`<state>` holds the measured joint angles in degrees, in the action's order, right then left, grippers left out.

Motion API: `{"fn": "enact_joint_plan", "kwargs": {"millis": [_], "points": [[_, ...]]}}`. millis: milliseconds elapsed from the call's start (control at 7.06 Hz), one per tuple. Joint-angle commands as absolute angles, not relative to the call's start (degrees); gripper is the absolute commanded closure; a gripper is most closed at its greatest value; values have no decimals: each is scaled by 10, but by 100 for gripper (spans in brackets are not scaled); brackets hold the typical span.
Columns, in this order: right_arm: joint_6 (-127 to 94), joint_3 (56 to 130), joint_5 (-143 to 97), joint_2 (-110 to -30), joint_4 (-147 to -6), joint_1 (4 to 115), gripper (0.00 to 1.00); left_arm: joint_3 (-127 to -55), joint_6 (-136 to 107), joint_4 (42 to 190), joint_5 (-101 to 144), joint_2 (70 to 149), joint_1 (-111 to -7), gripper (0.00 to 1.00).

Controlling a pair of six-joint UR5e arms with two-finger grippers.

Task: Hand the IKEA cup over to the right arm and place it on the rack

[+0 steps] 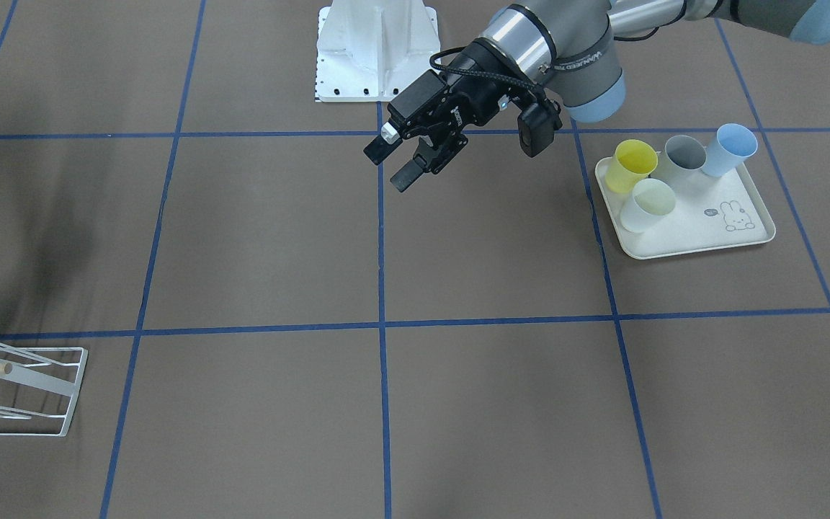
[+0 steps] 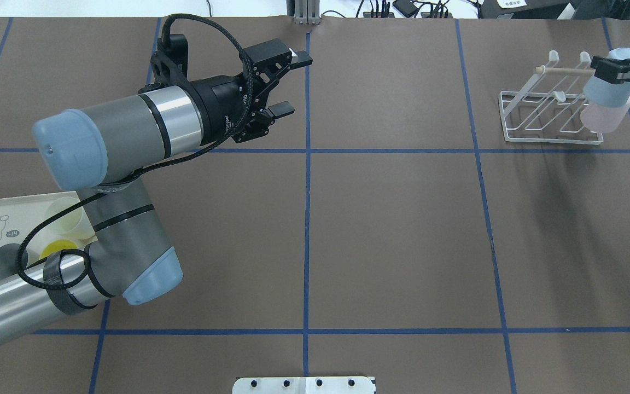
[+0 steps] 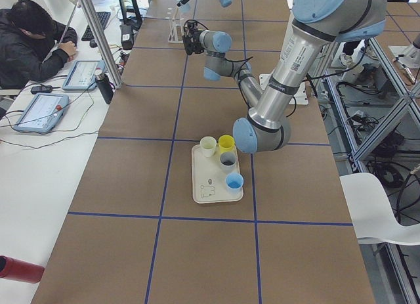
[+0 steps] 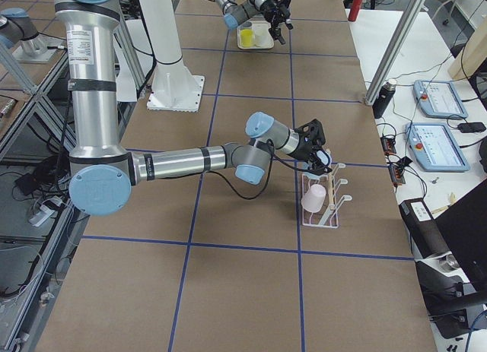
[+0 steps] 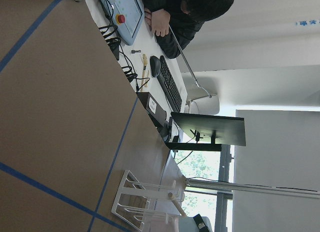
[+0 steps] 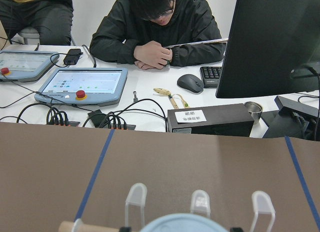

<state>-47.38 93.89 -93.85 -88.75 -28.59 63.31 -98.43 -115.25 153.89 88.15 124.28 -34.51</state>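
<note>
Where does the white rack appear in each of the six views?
Front-facing: rack in the lower left corner, cut by the edge.
Overhead: rack upper right.
Exterior left: rack far off, at the top, left of centre.
Exterior right: rack mid-height, right of centre.
Left wrist: rack at the bottom edge.
Right wrist: only the rack's prong tips, bottom edge.
Shared landmark: blue tape crossing beside the rack.

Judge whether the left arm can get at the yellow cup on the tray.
Probably yes: the left arm's fingers stand open and empty, and the yellow cup sits on the tray on that arm's side, with nothing between.
</note>
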Motion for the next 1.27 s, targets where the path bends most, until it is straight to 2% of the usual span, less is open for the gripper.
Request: {"fn": "enact_joint_plan", "kwargs": {"millis": [0, 1133], "points": [[-473, 926, -940, -881, -287, 629, 100, -985, -1153, 1539, 882, 1243, -345, 0], [-471, 913, -933, -878, -285, 618, 100, -983, -1153, 1539, 881, 1243, -344, 0]]}}
